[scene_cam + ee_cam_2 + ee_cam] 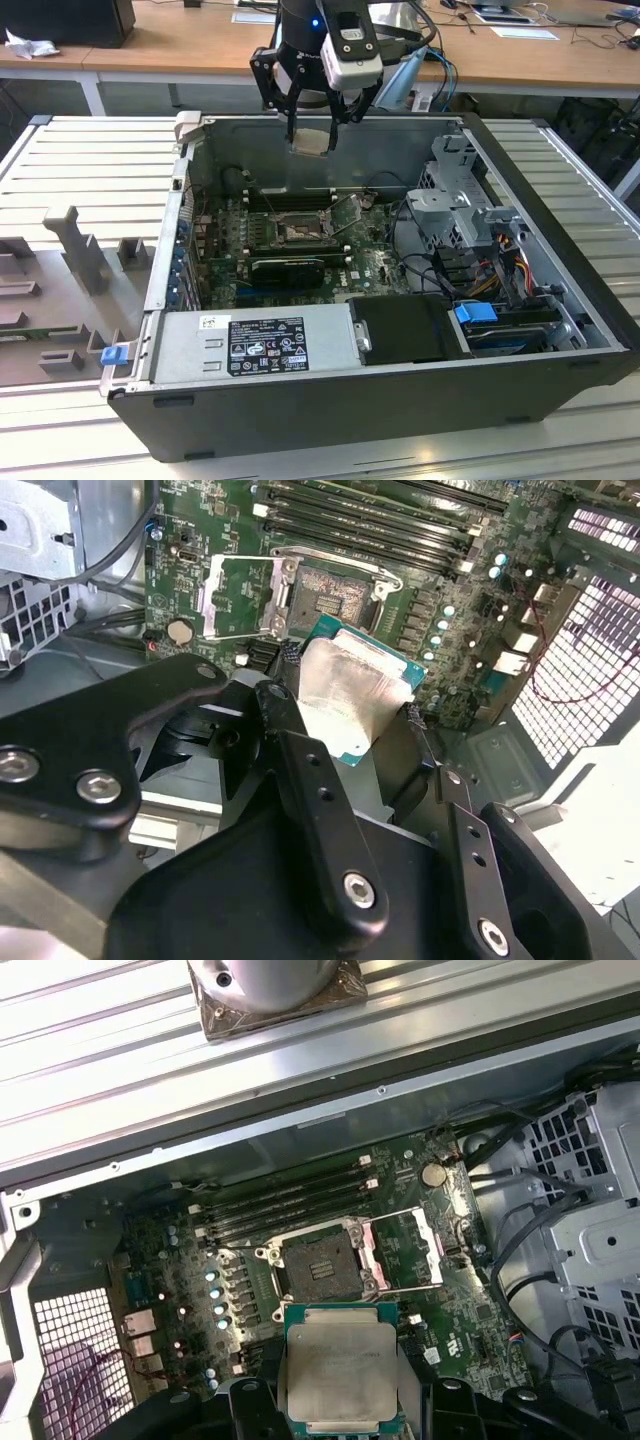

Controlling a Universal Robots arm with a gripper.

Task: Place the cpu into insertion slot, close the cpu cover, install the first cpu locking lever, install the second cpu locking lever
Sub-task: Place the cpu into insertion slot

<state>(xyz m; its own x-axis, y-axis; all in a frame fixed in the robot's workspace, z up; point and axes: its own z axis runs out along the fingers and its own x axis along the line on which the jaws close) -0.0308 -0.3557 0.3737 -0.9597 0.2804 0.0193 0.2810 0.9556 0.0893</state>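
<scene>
Exterior view pictures place the gripper (313, 138) high over the far wall of the open computer case (400, 420), with the cpu (312, 143) clamped between its jaws. The chip is thus held in the air, well apart from the insertion slot (293, 230) on the green board below.

In the first wrist view the cpu (338, 1370) is seen flat-on, its pale metal top ringed by a thin green edge, and the insertion slot (320, 1265) is seen bare, with dark contacts inside a silver rim. The cpu cover (405, 1250) is swung open beside the slot, on the side toward the round coin cell (432, 1173). The long memory slots (290, 1200) lie on the slot's other side.

In the second wrist view the black fingers (285, 715) are pressed against two opposite edges of the cpu (350, 695), with the top and underside left free.

The chip is judged to be light, thin and stiff, so little clamping force should be needed. Its smooth metal lid is likely slippery, so a hold on the flat faces would be less secure than one on the edges. The underside contacts and the socket's fine pins are presumed fragile, so they are best left untouched. An edge grip on the green border, as is seen here, is judged the right hold, and the chip is best kept level.
</scene>
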